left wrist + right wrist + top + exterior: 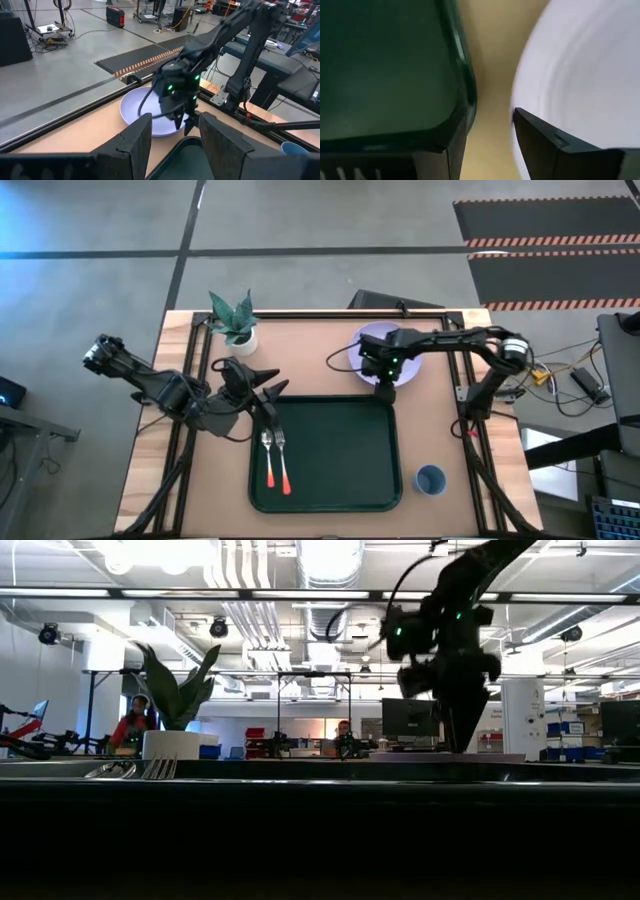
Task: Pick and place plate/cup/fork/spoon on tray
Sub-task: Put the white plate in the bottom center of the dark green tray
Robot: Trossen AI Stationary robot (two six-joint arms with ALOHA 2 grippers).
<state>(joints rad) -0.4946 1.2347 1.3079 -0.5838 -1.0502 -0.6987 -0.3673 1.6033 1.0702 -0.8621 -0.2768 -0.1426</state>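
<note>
The pale lavender plate (372,338) lies flat on the table just beyond the far right corner of the dark green tray (396,450). My right gripper (385,388) points down over the plate's near rim, open. In the right wrist view one finger is over the tray's corner (455,120) and the other over the plate's rim (535,100). The spoon (268,462) and the fork (284,464) lie side by side on the tray's left part. The blue cup (430,479) stands on the table right of the tray. My left gripper (270,398) is open and empty at the tray's far left corner. My right gripper comes from above, pointing down, with one finger (555,145) at the plate's near rim (172,131) and the other beside the tray's far right corner. I cannot tell whether the finger touches the plate. The plate lies flat on the table.
A white pot with a green plant (238,320) stands at the table's far left. A dark frame runs along the table's edges (455,390). Bare tabletop lies left of the tray and around the cup.
</note>
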